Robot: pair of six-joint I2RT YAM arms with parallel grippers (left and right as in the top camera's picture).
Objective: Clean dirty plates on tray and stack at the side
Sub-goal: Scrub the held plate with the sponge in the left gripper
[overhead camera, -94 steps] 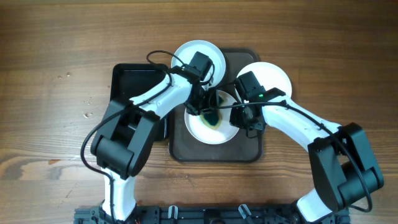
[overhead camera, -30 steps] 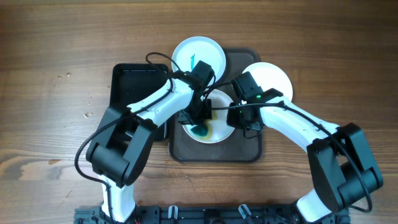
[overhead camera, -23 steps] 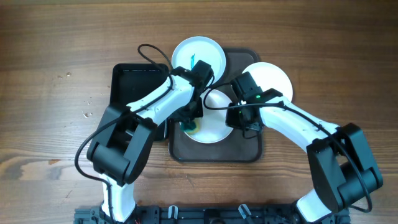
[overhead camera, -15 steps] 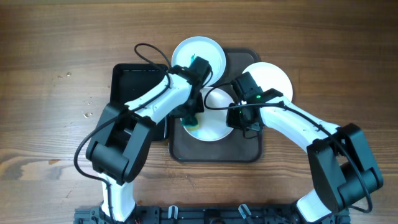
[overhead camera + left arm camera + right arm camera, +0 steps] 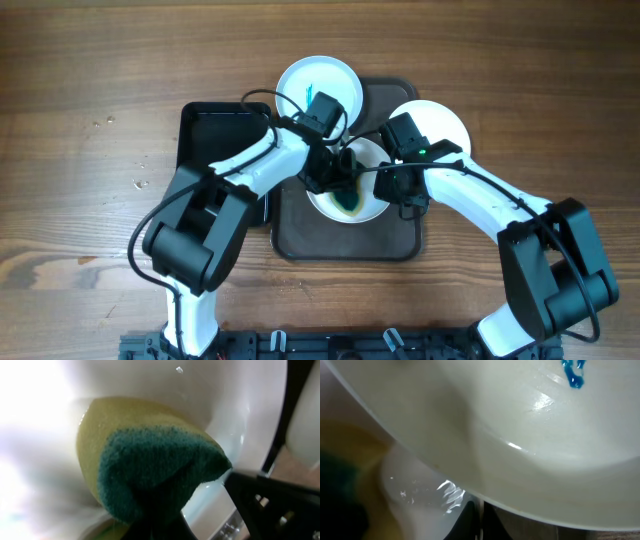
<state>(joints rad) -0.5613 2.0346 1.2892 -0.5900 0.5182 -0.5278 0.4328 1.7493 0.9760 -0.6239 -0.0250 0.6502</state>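
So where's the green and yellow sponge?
Overhead view, middle: the green and yellow sponge is pressed into the round white plate over the brown tray, pinched by the left fingers.

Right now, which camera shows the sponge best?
Left wrist: the sponge fills the frame, its green scouring face and yellow body pressed on the white plate. Overhead shows only a small dark green patch on the plate. Right wrist catches a blurred yellow-green edge at its left.

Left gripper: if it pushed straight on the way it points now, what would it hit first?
The left gripper clamps the sponge. Straight ahead lies the white plate, whose inner surface the sponge seems to press on, though depth is unclear.
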